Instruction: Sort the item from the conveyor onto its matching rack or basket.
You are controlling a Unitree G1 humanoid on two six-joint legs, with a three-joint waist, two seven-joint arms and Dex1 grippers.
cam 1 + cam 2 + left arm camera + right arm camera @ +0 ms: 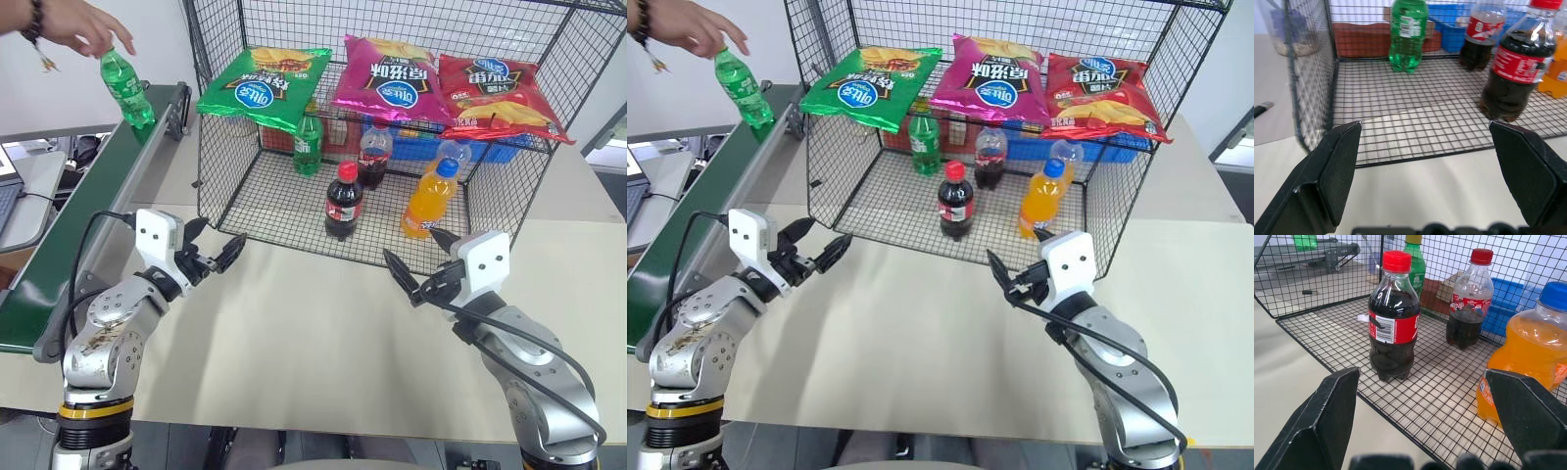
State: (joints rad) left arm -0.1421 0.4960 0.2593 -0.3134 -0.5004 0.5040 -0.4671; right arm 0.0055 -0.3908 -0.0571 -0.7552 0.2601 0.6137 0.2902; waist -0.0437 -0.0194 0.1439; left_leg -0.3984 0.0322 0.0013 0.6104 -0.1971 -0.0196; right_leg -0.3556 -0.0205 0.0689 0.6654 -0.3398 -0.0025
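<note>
step: awaiting item. person's hand (69, 24) setting bright-green soda bottle (125, 88) on conveyor (88, 211) far end. left tool (217, 253), right tool (409, 277) both open, empty, over surface (313, 333) before wire-mesh cage (220, 186). next: left tool reaches bottle, judged.

Beige table (294, 333) carrying black wire-mesh cage (235, 186), open side facing robot. Cage's mesh floor holding five upright bottles: red-capped cola bottle (344, 201) standing nearest front edge, two orange soda bottles (429, 199) sitting to its right, second cola bottle (374, 155) behind, dark green bottle (308, 140) standing toward back left. Blue tray (490, 149) and brown box (1359, 40) lying at cage rear. Dark-green conveyor (88, 211) running along table's left edge; bright-green soda bottle (126, 88) standing at its far end, person's hand (78, 24) touching cap.
</note>
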